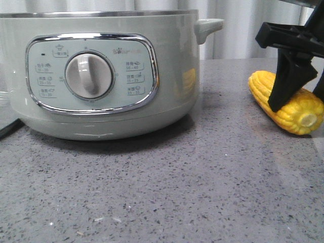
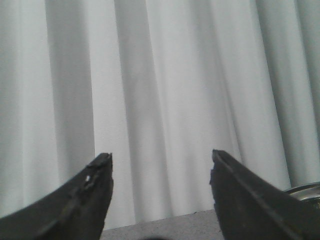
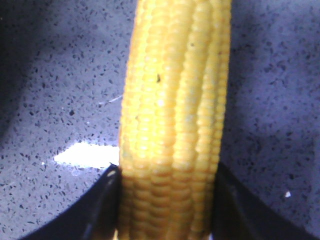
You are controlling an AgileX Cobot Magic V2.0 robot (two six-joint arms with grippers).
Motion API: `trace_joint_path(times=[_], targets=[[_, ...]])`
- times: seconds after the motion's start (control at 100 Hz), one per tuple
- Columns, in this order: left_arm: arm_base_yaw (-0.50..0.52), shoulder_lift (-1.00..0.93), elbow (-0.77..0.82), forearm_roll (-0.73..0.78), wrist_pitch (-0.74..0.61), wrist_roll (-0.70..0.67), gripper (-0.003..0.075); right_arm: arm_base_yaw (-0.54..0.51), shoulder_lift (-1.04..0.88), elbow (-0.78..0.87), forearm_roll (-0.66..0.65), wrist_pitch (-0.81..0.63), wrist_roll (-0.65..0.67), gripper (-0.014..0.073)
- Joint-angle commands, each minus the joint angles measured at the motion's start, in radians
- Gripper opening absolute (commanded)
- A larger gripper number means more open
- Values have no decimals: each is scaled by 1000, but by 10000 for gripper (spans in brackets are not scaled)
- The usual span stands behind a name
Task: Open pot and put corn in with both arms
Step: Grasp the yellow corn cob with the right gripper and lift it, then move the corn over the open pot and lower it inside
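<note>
Speckled grey countertop point(image 1: 167, 177), pale curtain point(image 2: 165, 100) behind, right tool point(image 3: 165, 200) clasping corn point(image 3: 175, 100), left tool point(image 2: 161, 170) wide

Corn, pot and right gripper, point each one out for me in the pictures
corn point(image 1: 296, 114): front view, on the kernels near its cut end.
pot point(image 1: 172, 61): front view, on the green side wall.
right gripper point(image 3: 167, 200): right wrist view, midway between the fingertips, astride the cob.

I see soft, even light; glare patch on the speckled grey stone countertop point(image 3: 82, 155); the bright yellow corn cob point(image 3: 175, 125) blurs close-up.
</note>
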Motion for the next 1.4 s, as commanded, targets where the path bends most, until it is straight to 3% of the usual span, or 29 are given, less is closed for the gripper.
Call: trace_joint_path(times=[0.0,0.16,0.69,0.88,1.08,1.391], targets=[[-7,0,-35,-6,-60,-8,387,-3,-19,-28,-6,-16,-9,115],[-7,0,-35,-6,-60,-8,387,-3,-19,-38,-6,-14,-9,-7],[-7,0,-35,-6,-68,-8,387,-3,-98,-334,-41,167,-9,-11],[-7,0,-35,-6,-69,-8,387,-3,-95,-445,97,173,-12,-11],[-7,0,-35,-6,-69,-8,387,84,-84,-478,203,72,-112,-11],[-7,0,-35,-6,-78,-8,387,279,7,-479,203,-113,-159,-11]])
